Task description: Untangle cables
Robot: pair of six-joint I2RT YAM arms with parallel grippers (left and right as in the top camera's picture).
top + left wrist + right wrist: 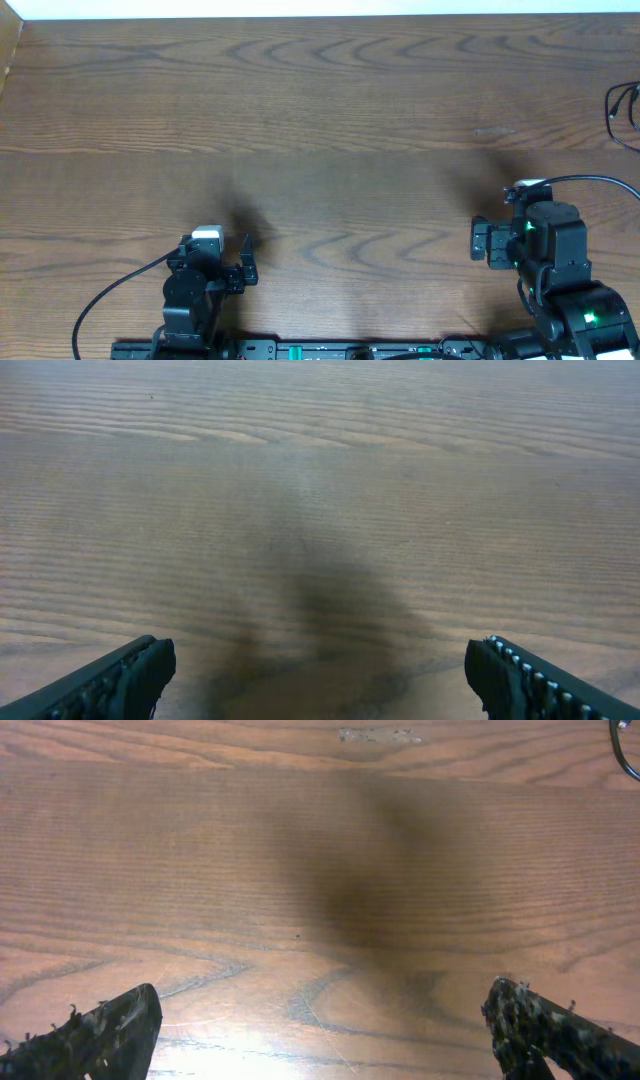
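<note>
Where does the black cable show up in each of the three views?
Overhead: the black cable lies at the far right edge, in the upper half.
Left wrist: not in view.
Right wrist: top right corner.
Shared landmark: the pale scuff, at top centre in the right wrist view.

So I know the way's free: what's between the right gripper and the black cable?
Only bare table lies between the right gripper and the black cable; the overhead view shows it.

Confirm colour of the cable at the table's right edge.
Black. The cable shows best in the overhead view.
</note>
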